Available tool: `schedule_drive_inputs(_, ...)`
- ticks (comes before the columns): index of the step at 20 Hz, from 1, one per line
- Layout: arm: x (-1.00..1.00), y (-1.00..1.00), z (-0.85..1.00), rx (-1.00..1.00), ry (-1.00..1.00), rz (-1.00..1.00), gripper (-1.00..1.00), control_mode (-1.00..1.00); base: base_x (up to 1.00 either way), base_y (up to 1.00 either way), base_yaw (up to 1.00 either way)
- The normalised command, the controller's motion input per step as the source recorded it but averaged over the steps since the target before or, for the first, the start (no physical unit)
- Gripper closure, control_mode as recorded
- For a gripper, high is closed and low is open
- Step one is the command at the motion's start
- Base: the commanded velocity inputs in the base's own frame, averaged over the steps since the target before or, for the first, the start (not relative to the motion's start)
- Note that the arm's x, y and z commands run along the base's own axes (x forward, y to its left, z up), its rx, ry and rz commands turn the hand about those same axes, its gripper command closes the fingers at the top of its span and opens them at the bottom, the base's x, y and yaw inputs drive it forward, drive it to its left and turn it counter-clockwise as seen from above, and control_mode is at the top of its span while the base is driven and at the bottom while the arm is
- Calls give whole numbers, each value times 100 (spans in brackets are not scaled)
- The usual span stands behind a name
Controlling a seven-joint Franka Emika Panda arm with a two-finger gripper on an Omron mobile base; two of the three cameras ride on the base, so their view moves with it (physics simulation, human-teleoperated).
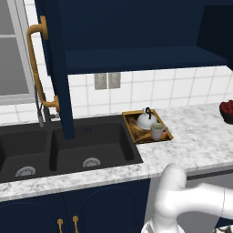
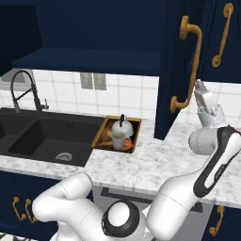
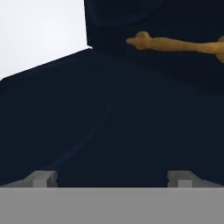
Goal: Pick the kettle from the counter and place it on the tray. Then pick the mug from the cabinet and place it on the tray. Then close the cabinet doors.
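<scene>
Kettle and mug both sitting on the tray, so first two steps judged done. Left to do: closing the cabinet doors, both swung out from the open cabinet, navy shelf bare.

In the left base view: tray on the marbled surface, just at 3 o'clock of the black double sink, under the cabinet. Kettle at the tray's 12 o'clock end, squat white-silver dome, thin black arched handle upright. Mug at 5 o'clock of the kettle, very close, contact not clear; grey-beige, pale rim, upright. Left door edge-on at 10 o'clock of the tray, long curved brass bar handle facing out to 9 o'clock, door foot hanging over the sink.

In the right base view: right door standing out at 2 o'clock of the tray, brass handle on its face. Fingers raised just at 3 o'clock of that handle, pointing up toward the door, spread as wide as possible, holding nothing. In the hand view: finger tips far apart at the bottom, dark navy panel close ahead, brass handle running across at 1 o'clock. Touching the door or not: cannot tell. Judged: set to push the right door shut, left door after.
</scene>
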Motion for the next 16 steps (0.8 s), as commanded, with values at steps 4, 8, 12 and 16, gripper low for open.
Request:
schedule_drive_inputs(4, -15, 38, 51, -7, 20, -14, -100, -100, 0, 0, 0)
schedule_drive_inputs(8, -11, 42, 45, -10, 27, -16, -100, -100, 0, 0, 0)
schedule_drive_inputs(12, 0, 63, 21, -14, 34, -14, -100, -100, 0, 0, 0)
schedule_drive_inputs(16, 0, 77, 5, -11, 33, -5, -100, -100, 0, 0, 0)
